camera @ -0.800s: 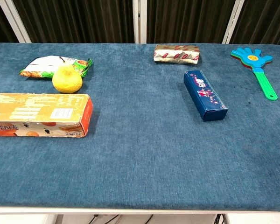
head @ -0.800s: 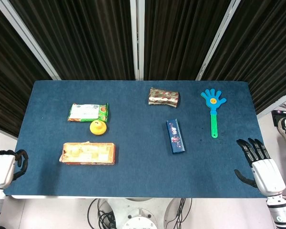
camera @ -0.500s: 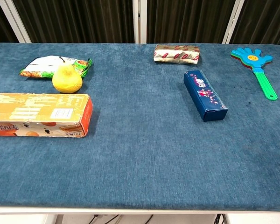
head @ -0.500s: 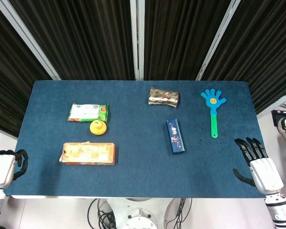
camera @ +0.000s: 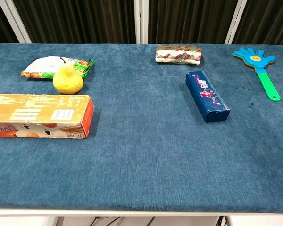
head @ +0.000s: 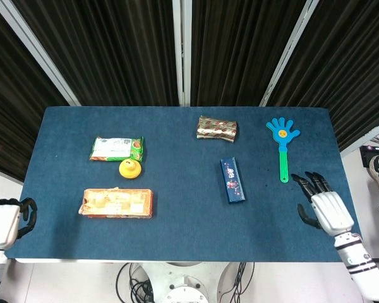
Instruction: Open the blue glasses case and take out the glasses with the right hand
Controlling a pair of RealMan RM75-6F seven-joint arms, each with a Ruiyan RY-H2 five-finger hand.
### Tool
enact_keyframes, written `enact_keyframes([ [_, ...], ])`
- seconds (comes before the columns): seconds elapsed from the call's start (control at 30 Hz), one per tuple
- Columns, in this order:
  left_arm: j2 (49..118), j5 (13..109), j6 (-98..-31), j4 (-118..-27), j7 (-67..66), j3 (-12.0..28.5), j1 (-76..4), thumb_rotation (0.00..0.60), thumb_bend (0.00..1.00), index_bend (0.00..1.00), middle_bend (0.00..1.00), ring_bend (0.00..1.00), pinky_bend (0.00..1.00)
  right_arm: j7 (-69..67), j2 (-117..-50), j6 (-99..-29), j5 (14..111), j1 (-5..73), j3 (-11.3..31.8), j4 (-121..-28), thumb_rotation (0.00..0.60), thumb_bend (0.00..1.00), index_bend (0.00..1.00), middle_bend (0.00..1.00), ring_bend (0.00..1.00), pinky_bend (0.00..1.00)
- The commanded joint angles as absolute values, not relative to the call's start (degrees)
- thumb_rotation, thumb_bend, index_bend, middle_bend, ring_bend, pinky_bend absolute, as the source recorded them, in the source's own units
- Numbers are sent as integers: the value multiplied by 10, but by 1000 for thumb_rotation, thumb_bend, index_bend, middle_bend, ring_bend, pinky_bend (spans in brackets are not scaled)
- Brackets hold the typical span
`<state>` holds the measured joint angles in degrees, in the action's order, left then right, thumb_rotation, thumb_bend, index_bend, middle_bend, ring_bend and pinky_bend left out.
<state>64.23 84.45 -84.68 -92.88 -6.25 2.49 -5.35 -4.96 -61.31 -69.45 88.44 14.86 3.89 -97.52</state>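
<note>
Approach step: we see the closed, long blue rectangular glasses case (head: 232,180) lying right of centre on the blue cloth table (head: 177,233), untouched. The black-fingered right hand (head: 321,207), fingers spread and empty, hovers near the right edge, well apart from it. We judge it must next reach leftward to the lid; the left hand (head: 6,222) holds nothing, fingers curled.

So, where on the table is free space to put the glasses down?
Bare cloth lies between the orange box and the blue glasses case, and along the near edge. The far right is crowded: hand clapper, right hand.
</note>
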Motion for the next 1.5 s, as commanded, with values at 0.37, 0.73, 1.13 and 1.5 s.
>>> enact_keyframes([
  [0.37,641,843,-844,-929,-60,26,-55,600,359,707,686,522,476,-10,-743,-412,637,340,114,-871,600,814,0,235,0,0],
  [0.73,640,843,-842,-929,-58,25,-55,600,359,708,686,522,477,32,-816,-329,547,446,131,-791,600,817,0,234,0,0],
  [1.13,638,842,-839,-928,-52,25,-56,600,359,708,686,522,477,94,-848,-327,515,535,130,-857,600,755,0,235,0,0],
  [1.5,636,842,-836,-930,-52,24,-57,600,359,708,686,522,477,178,-812,-464,576,502,85,-900,600,96,1,208,0,0],
])
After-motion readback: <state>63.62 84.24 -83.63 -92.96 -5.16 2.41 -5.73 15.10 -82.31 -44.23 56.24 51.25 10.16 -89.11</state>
